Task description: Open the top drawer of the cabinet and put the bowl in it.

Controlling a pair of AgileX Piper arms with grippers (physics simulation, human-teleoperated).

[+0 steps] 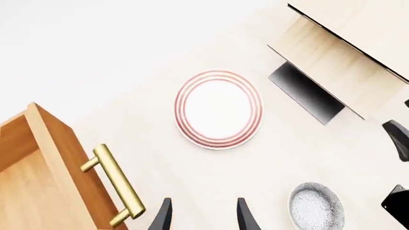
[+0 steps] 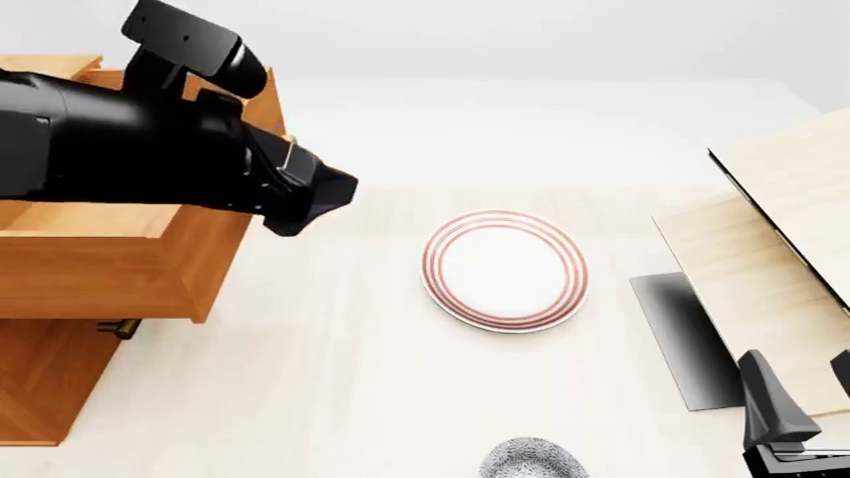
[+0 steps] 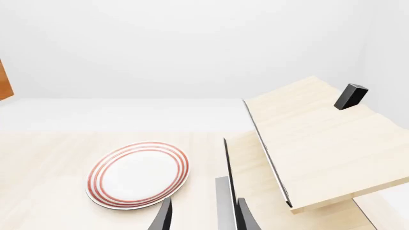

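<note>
Drawer work is looking finished at the cabinet (image 2: 40,388), where the top drawer (image 2: 119,269) is standing pulled out over the counter (image 2: 332,378), its brass handle (image 1: 115,184) showing free in the left wrist view. The left gripper (image 1: 203,214) is hanging just beside that handle with its fingers spread apart and nothing between them. The bowl (image 2: 534,460), speckled grey-blue, is sitting on the counter at the near edge of the front view, well apart from the drawer and on the near side of the red-ringed plate (image 2: 505,269). The right gripper (image 3: 203,214) is waiting low at the right, near the pale wood furniture (image 3: 319,139), its fingers parted and carrying nothing; it is pointing past the plate, and the bowl is not appearing in its own view. Judging by this layout, the opening half of the job is appearing done, while the whole second half is remaining: reaching the bowl, gripping it, carrying it across the plate's side of the counter and lowering it into the open drawer
</note>
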